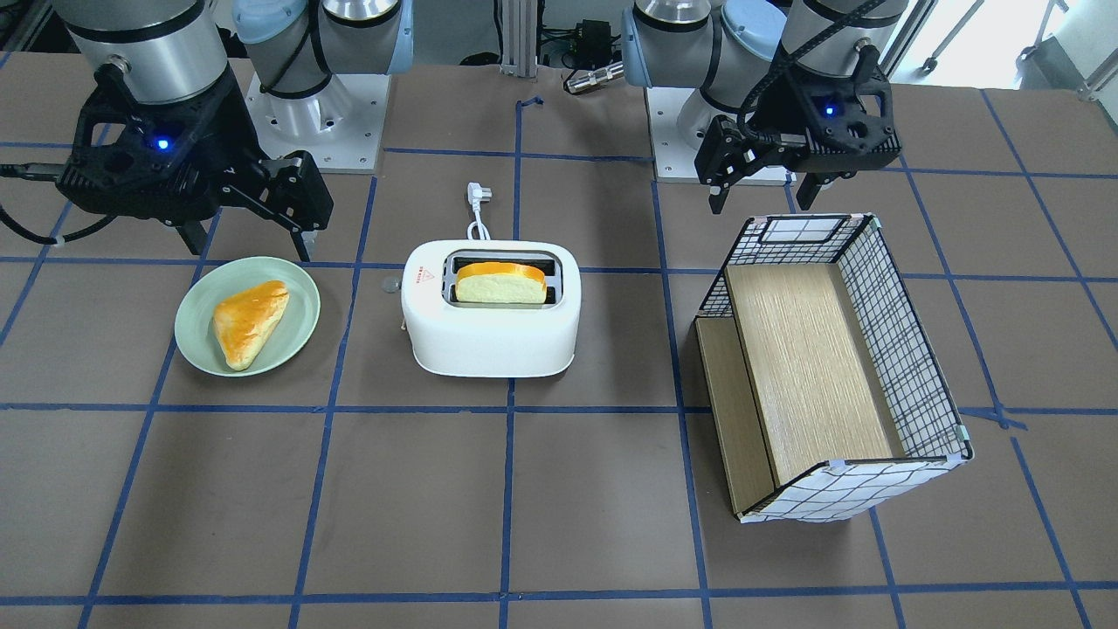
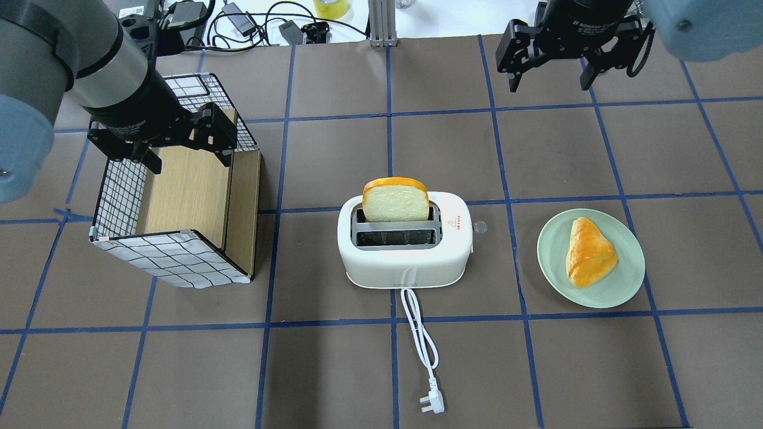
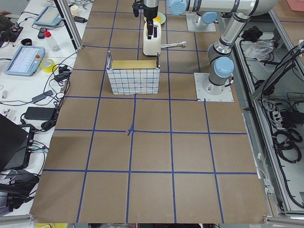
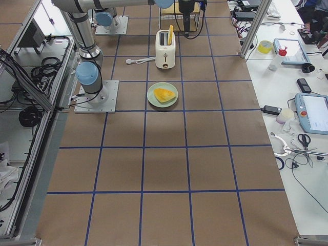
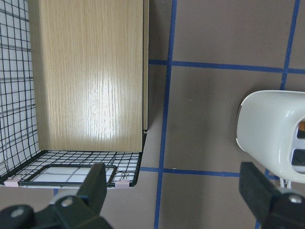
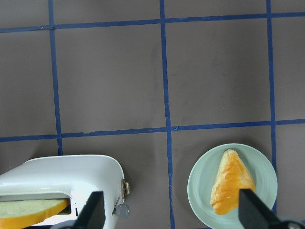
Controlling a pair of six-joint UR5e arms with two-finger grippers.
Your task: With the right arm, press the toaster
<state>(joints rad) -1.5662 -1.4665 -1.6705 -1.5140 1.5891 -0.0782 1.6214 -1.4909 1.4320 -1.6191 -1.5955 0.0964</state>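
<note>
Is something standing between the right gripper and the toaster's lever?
Nothing visible. The right gripper hangs over bare table; the plate lies beside the toaster lever, off the path.

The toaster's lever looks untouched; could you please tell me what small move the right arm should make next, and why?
Probably bring the right gripper over to the lever on the end of the toaster facing the plate. The gripper hangs open, well apart from the toaster, and the bread slice stands high in its slot, so nothing looks pressed yet.
</note>
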